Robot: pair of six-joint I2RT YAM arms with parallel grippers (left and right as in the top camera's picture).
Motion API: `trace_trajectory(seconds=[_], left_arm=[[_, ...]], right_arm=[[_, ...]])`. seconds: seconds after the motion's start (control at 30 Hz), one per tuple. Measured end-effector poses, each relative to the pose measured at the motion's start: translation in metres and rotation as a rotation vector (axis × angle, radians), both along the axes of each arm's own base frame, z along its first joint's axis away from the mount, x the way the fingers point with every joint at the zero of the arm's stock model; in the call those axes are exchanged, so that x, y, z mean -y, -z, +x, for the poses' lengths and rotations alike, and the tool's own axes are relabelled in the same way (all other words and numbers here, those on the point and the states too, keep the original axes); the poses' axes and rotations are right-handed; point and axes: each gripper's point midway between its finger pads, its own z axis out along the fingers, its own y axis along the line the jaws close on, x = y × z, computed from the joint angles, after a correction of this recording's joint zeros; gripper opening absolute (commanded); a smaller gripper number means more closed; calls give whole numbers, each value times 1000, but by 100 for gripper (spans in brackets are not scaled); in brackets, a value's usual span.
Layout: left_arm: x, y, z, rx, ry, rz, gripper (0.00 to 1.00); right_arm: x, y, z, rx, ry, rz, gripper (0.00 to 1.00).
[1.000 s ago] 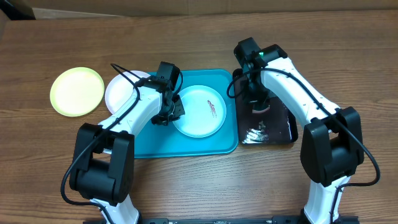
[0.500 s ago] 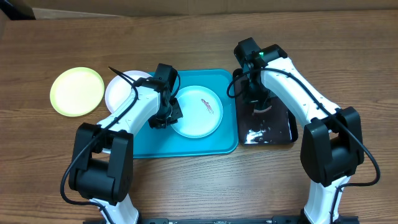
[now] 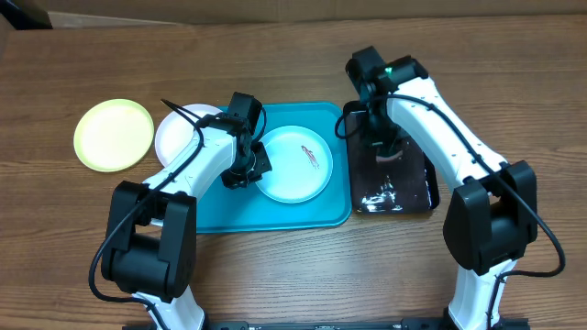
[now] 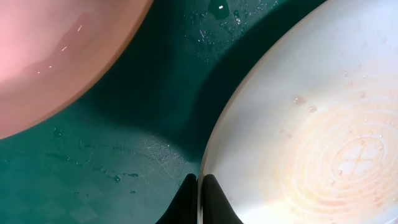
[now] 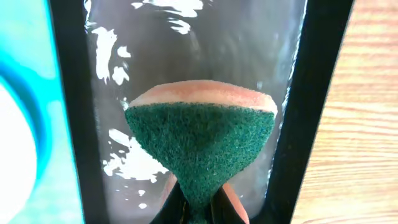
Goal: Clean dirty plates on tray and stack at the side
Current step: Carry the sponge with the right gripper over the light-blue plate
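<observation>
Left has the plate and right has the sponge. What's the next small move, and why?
Probably swing the right gripper across, carrying the sponge from over the black tray to the plate on the blue tray. The left gripper is shut on that plate's rim, which should steady it, and a red smear on its face needs wiping.

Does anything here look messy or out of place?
Yes: the plate in the turquoise tray carries a red-brown smear, and the sponge is pinched out of shape over the wet black tray.
</observation>
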Motion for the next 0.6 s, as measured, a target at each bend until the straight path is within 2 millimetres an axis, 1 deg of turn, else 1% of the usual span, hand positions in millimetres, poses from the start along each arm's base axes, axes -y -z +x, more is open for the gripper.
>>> trace_trajectory(seconds=[0.1,0.17,0.23,0.3,0.37,0.43,0.5,0.6], left_arm=[[0,0,0,-1,0,-2,4],[1,0,0,-1,0,-4,4],[1,0,0,-2,0,-4,4],[1,0,0,-2,0,-6,4],[1,0,0,-2,1,-6,4],[1,0,0,-2,1,-7,4],[2,0,-1,-3,1,-9,4],[2,0,-1,-3,1,-10,4]], right_arm=[[1,2,-1,-3,7,-2,4],[0,16,-1,7,12,3,4],[4,29,-8,-18,15,-7,4],[7,36,-17,-49,15,-20,4],[8,35,-19,-57,15,-25,4],[9,29,-21,-68,14,-33,4],[9,16,-19,-66,15,-33,4],[2,-12,-7,-23,13,-4,4]])
